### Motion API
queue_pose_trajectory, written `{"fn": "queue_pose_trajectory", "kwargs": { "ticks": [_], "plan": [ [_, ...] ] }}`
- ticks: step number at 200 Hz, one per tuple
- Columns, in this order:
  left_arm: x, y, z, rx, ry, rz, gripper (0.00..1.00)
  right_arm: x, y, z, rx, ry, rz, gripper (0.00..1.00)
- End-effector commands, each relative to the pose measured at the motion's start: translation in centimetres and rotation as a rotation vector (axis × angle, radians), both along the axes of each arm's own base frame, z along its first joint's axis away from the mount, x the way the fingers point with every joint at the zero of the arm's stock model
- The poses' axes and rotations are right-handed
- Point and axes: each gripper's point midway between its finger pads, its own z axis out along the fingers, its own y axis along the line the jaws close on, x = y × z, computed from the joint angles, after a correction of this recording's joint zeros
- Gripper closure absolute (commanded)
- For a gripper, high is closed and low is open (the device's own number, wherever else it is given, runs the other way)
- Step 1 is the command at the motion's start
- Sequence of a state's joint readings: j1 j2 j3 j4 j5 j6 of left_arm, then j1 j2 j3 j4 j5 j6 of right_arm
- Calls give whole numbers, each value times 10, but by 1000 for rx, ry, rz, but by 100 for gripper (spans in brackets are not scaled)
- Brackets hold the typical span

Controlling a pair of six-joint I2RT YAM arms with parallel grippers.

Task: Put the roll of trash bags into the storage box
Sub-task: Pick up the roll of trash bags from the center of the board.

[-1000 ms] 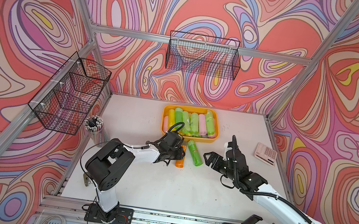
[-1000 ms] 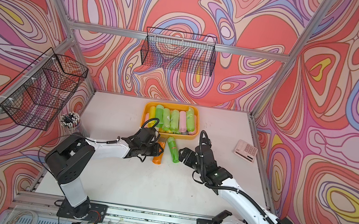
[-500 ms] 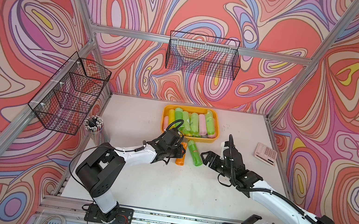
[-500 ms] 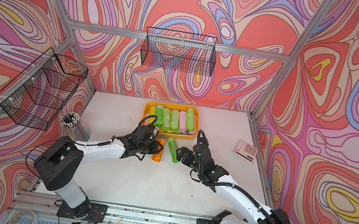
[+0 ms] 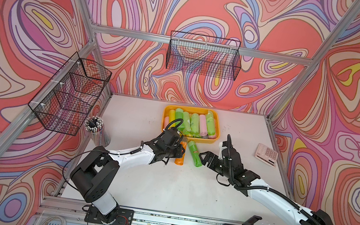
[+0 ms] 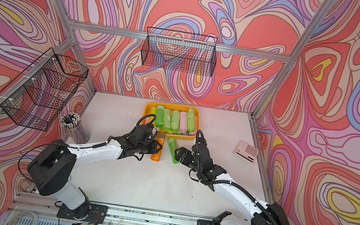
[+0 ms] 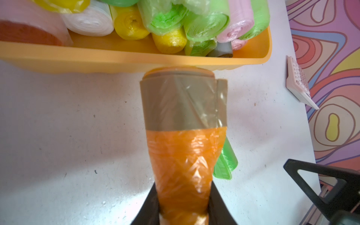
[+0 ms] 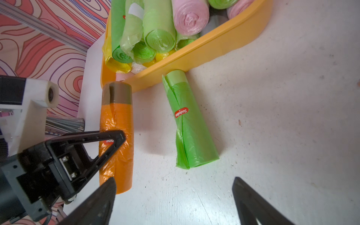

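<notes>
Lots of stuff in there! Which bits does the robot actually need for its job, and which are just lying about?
Job: orange roll, clamped in the left gripper; loose green roll; storage box; open right gripper.
Lying about: calculator, pencil cup, back wire basket, side wire basket.
</notes>
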State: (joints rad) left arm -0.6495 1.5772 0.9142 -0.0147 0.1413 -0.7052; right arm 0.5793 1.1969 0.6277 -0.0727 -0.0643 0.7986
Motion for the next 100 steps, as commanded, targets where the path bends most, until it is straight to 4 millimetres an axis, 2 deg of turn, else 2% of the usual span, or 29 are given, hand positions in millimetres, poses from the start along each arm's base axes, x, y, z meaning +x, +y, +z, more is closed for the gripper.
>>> {"fn": "queue_pose_trajectory", "kwargs": {
  "ticks": [1,100],
  "plan": [
    [2,-1,23,-6,-55,-6,78,0,3,0,16,-2,3,5],
    [3,-5,39,-25,-79,-13,81,0,8,4,40,-15,22,5]
  ]
}}
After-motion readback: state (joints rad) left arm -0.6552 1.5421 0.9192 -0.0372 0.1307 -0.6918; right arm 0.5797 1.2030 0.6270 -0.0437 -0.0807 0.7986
